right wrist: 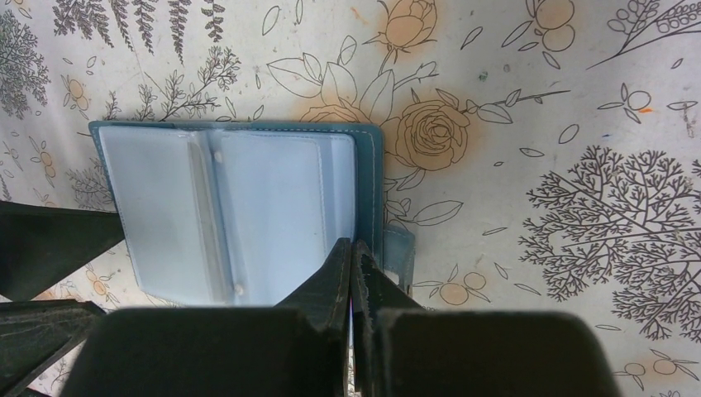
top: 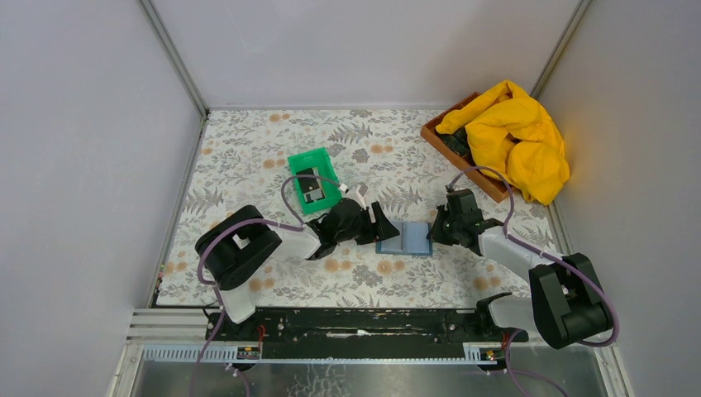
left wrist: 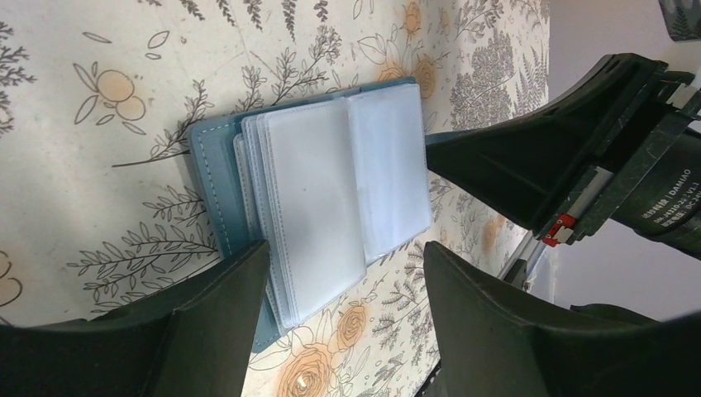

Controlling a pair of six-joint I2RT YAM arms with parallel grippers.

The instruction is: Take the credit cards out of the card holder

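The blue card holder lies open on the floral table between my two grippers. Its clear inner sleeves look empty; no card shows in them. Dark grey credit cards lie in the green tray. My left gripper is open and empty, its fingers straddling the holder's left end. My right gripper is shut, its tips resting on the holder's right edge beside the closing tab. The right gripper also shows in the left wrist view.
A wooden box with a yellow cloth piled on it stands at the back right. The green tray is just behind the left gripper. Grey walls enclose the table on three sides.
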